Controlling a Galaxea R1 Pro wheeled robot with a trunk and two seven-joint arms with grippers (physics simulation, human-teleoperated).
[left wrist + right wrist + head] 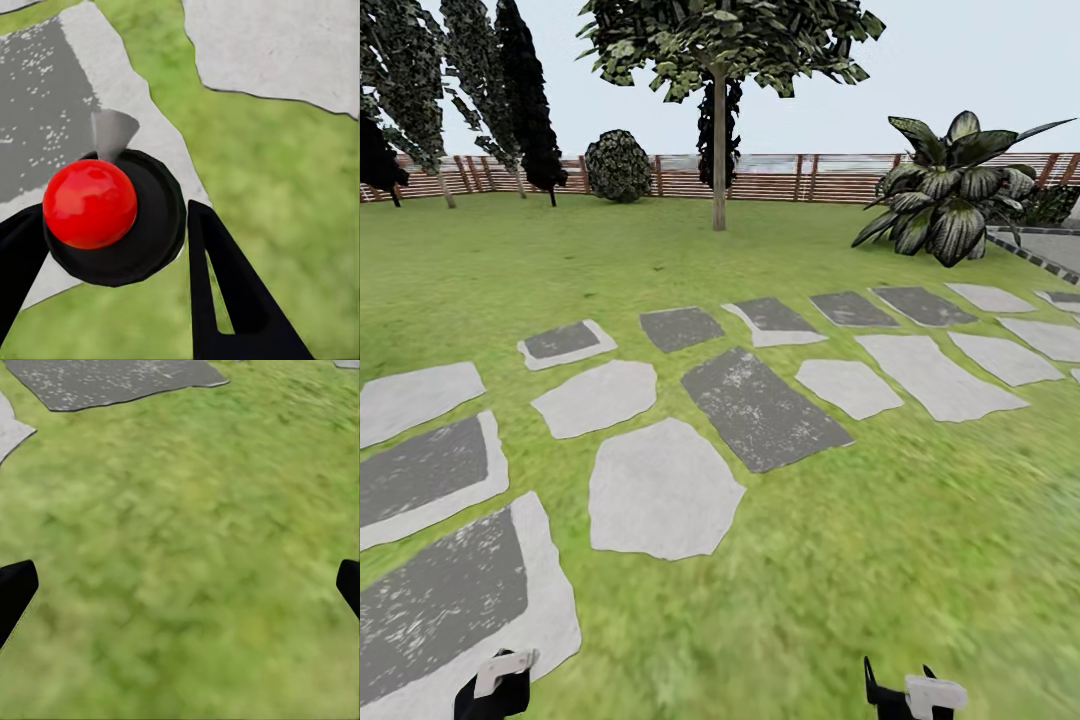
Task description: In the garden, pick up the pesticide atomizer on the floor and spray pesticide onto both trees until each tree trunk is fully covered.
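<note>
The left claw is closed around the pesticide atomizer, its red top sitting between the fingers. The right claw is wide and empty. Pickup looks done; next the robot must approach the tree trunk, far ahead of both claws, and aim the nozzle at it

a fenced garden: green lawn, grey stepping stones, slatted wooden fence, trees, shrubs

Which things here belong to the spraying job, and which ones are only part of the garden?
For the job: pesticide atomizer, between the fingers of the left gripper; tree trunk, far across the lawn.
Only standing about: stepping stones; fence; round shrub; broad-leaved plant.
</note>
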